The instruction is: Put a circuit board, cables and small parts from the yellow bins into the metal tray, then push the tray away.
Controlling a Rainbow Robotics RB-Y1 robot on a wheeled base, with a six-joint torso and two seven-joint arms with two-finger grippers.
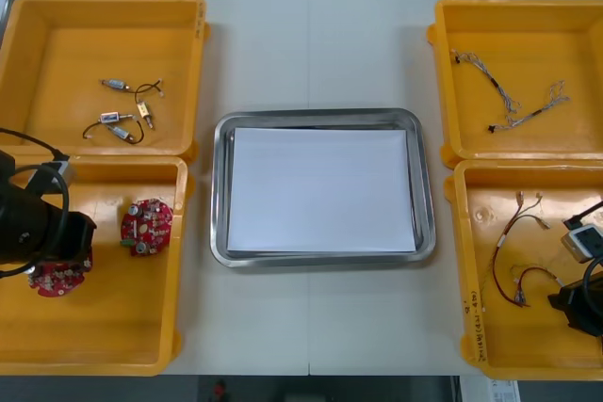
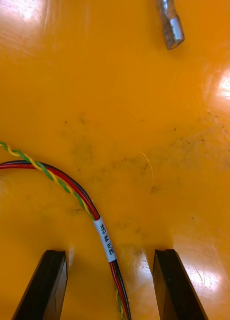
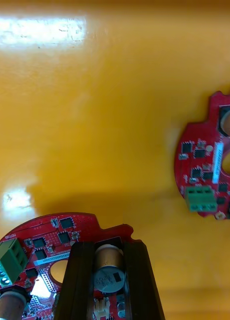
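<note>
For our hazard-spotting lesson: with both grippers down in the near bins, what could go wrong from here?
The left gripper holds the circuit board by a cylindrical part standing on it; lifted, the board might tilt or slip.
The right gripper stands open astride a thin red and yellow cable lying flat; it may close without catching it.

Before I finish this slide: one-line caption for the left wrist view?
Left gripper shut on a round red circuit board in a yellow bin; second board lies apart.

Left gripper (image 3: 108, 252) in a narrow grip, right gripper (image 2: 109, 255) with fingers wide apart
</note>
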